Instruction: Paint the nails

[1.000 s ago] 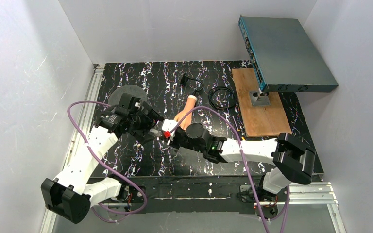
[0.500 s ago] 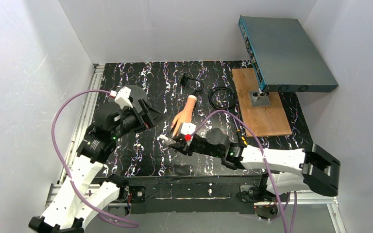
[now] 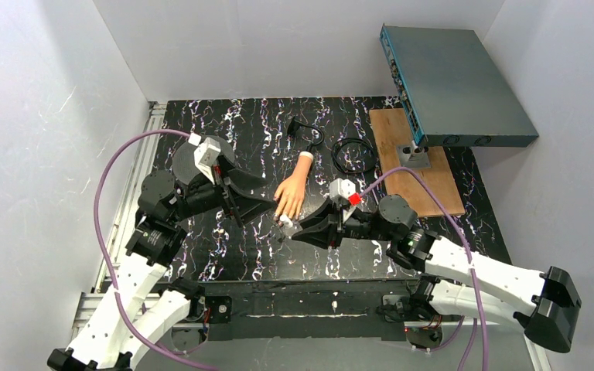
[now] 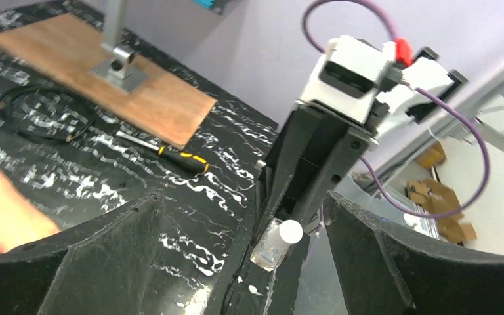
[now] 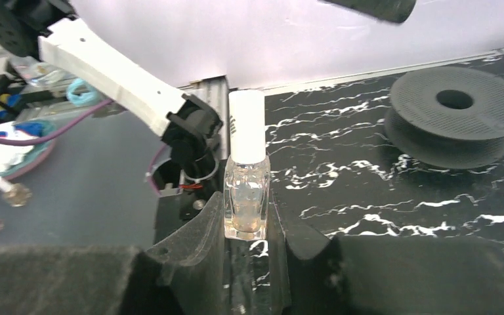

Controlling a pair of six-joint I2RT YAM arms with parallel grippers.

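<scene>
Top external view: one flesh-coloured mannequin hand (image 3: 290,193) lies mid-table (image 3: 232,259), its white wrist stub on the far side and its fingers pointing near. The nails are too small to resolve in any view.

Two arms in frame. The left gripper (image 3: 263,202) sits just left of the mannequin fingers with its jaws spread wide and nothing between them. The left wrist view confirms the gap.

The right gripper (image 5: 246,226) is clamped narrow on one small clear glass bottle (image 5: 246,197) with a white cap. The bottle sits upright between the fingers. From above, the cap lies just near of the mannequin fingertips; I cannot tell whether they touch.

Other items, one of each:
- black spool (image 5: 456,115), far left, partly behind the left arm
- coiled black cable (image 3: 352,154), right of the wrist stub
- wooden board (image 3: 421,182), far right, under a grey-blue box (image 3: 452,77) on a stand
- yellow-and-black screwdriver (image 4: 180,156), near the board — seen only from the left wrist
</scene>
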